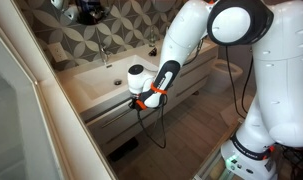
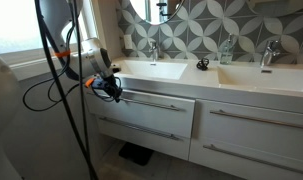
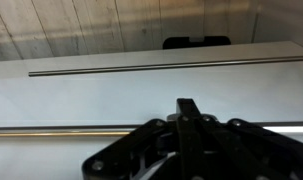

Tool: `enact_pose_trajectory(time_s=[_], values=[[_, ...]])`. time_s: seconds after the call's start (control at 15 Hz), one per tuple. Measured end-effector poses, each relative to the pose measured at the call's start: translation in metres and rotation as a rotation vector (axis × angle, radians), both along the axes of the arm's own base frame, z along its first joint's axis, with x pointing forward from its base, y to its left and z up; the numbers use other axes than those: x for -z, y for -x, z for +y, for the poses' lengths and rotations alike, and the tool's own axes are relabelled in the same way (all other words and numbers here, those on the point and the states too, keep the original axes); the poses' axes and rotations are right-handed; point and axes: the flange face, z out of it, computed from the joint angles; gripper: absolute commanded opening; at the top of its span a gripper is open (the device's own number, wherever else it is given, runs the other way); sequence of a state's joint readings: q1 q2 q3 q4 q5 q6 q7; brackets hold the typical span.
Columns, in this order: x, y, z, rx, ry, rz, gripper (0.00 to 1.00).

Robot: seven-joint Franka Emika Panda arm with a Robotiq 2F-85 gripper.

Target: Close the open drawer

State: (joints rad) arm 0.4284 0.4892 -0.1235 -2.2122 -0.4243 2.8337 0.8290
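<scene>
The drawer (image 2: pixel 156 112) is the upper pale grey-white front under the left sink, with a long metal bar handle. It is pulled out a little from the vanity, and none of its inside shows. It also shows in an exterior view (image 1: pixel 109 113) and fills the wrist view (image 3: pixel 91 105). My gripper (image 2: pixel 114 88) is shut and empty, its fingertips at the drawer front's upper left corner, near the bar handle. It shows in an exterior view (image 1: pixel 141 101) and in the wrist view (image 3: pixel 188 106) with the fingers pressed together against the panel.
A white sink basin (image 2: pixel 151 70) with a faucet (image 2: pixel 151 48) sits above the drawer. A lower drawer (image 2: pixel 141 135) and the right-hand drawers (image 2: pixel 251 120) are shut. A dark mat (image 2: pixel 136 154) lies on the wooden floor. Black cables (image 2: pixel 51 90) hang beside the arm.
</scene>
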Motion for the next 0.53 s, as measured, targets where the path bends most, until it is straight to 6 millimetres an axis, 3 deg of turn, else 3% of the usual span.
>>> enact_pose_trajectory(time_s=[0.53], values=[[0.016,-0.015,-0.002,0.005,0.015,-0.112,0.00]])
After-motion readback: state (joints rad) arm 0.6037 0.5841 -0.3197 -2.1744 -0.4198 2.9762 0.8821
